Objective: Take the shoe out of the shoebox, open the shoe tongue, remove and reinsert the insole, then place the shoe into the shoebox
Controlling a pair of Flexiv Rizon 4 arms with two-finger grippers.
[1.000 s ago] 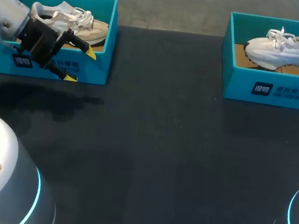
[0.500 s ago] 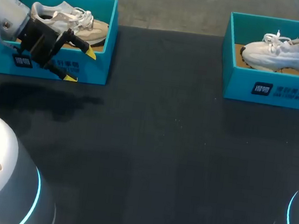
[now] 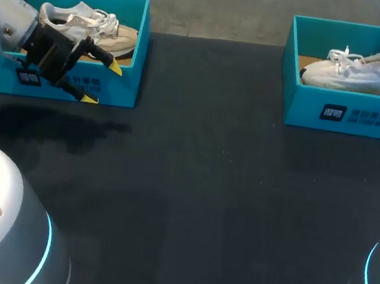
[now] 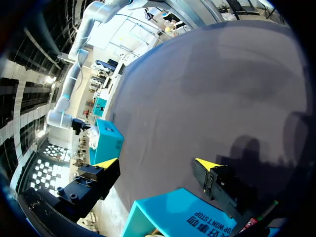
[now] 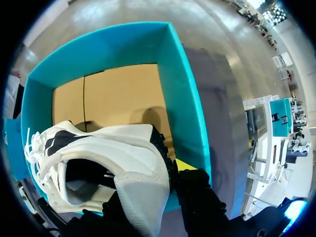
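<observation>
Now the white shoe (image 3: 355, 71) lies inside the teal shoebox (image 3: 346, 114) at the upper right of the frame, its heel pinched by the right pincer (image 5: 150, 180); at upper left, the left pincer (image 3: 103, 83) hangs spread above another teal box (image 3: 124, 89) on the dark worktop (image 3: 192, 184)

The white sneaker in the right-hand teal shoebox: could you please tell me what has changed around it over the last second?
The white sneaker, gripped at its heel by the right gripper, has sunk lower into the right teal shoebox, its toe edging left. The left gripper stays open in front of the left teal shoebox, whose beige sneaker has not moved.
</observation>
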